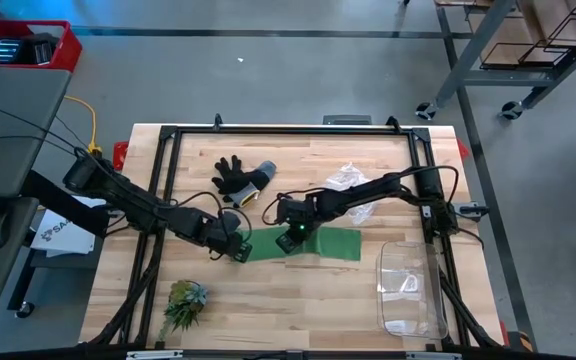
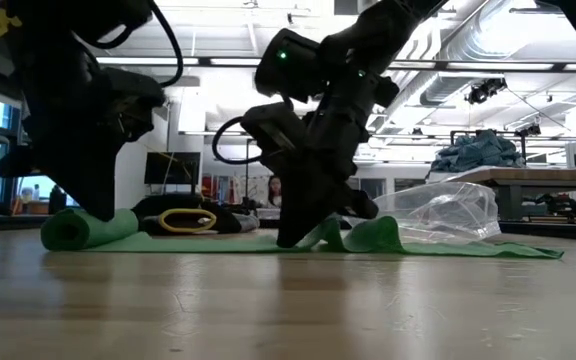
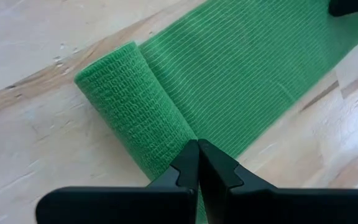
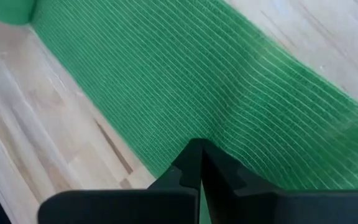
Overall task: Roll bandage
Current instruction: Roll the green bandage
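The desk (image 1: 268, 310) is a light wooden top with a black frame running along its far edge and both sides. A black-and-grey glove (image 1: 242, 178) lies near the far edge, left of the middle, fingers spread toward the left side. A crumpled clear plastic bag (image 1: 349, 182) sits right of the middle, also toward the far edge; the low view shows it as a glossy heap (image 2: 448, 215). A clear plastic tray (image 1: 411, 288) rests by the near right corner, close to the right edge. A spiky green plant tuft (image 1: 184, 303) lies near the near left corner. A red bin (image 1: 26, 48) stands on the floor beyond the desk.
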Available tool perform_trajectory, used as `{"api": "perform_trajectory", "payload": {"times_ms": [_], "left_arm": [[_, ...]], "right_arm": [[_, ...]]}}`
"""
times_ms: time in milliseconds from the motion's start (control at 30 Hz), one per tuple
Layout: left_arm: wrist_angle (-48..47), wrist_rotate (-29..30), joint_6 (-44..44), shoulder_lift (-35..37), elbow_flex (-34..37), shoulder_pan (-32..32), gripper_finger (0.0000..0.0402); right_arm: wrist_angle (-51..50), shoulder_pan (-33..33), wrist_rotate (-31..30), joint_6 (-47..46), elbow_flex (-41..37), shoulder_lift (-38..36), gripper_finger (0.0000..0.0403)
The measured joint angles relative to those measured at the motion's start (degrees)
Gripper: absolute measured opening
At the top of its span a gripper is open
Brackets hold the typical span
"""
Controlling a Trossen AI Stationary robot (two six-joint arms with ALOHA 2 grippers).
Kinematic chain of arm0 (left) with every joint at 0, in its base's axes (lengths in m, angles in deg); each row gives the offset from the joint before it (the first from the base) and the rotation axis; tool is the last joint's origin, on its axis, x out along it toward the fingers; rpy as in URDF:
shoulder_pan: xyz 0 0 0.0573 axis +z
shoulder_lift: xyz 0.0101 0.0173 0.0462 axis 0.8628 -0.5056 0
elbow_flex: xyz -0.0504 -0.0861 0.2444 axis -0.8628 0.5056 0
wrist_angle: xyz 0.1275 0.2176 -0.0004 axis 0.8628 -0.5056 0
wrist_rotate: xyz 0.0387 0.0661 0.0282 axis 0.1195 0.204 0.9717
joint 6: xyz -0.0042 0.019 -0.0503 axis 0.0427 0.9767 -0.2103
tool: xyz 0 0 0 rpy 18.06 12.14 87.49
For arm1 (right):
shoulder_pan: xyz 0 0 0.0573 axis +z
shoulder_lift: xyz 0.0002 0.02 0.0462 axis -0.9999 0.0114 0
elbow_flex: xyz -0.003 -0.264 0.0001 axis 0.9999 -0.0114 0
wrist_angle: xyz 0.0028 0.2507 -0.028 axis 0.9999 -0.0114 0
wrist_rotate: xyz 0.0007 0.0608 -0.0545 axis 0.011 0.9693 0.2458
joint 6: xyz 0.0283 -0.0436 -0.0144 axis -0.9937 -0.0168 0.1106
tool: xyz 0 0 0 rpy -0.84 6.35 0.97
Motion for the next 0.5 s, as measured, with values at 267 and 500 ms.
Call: {"api": "perform_trajectory", "payload": {"times_ms": [267,500], "left_arm": [[0.05,-1.25,0.51,0.0,0.02,1.2,0.0],[2.4,-2.38,0.58,0.44,0.17,2.15,0.0]], "right_arm": [[-0.92,0.02,-0.17,-0.44,-0.02,-0.06,0.0],[-0.85,0.0,-0.48,-0.28,-0.07,-0.04,0.0]]}}
